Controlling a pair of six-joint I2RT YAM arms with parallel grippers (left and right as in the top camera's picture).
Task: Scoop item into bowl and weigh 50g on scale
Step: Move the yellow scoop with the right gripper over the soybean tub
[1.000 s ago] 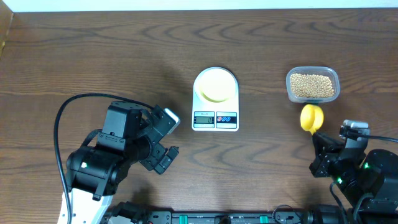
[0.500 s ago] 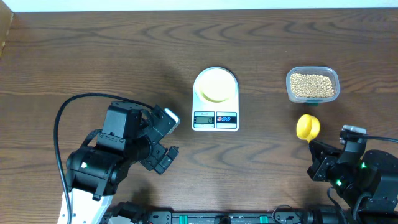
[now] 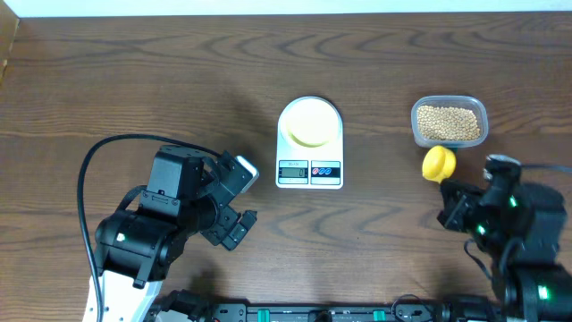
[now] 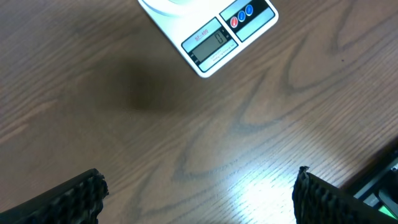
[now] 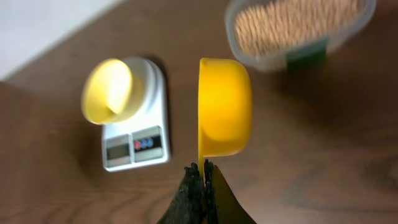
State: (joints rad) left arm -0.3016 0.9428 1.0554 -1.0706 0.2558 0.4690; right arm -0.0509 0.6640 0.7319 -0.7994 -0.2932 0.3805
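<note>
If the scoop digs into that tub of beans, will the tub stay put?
Might slide: the tub looks like thin plastic on smooth wood, nothing bracing it. Its beans add weight, so the scoop, dug gently, probably won't shift it.

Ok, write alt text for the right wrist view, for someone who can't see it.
The right claw grips a round yellow plastic scoop by its handle above the brown wooden table. Left of it, a small pale yellow bowl sits on a white flat kitchen scale; upper right, a clear plastic tub holds small tan beans.
</note>
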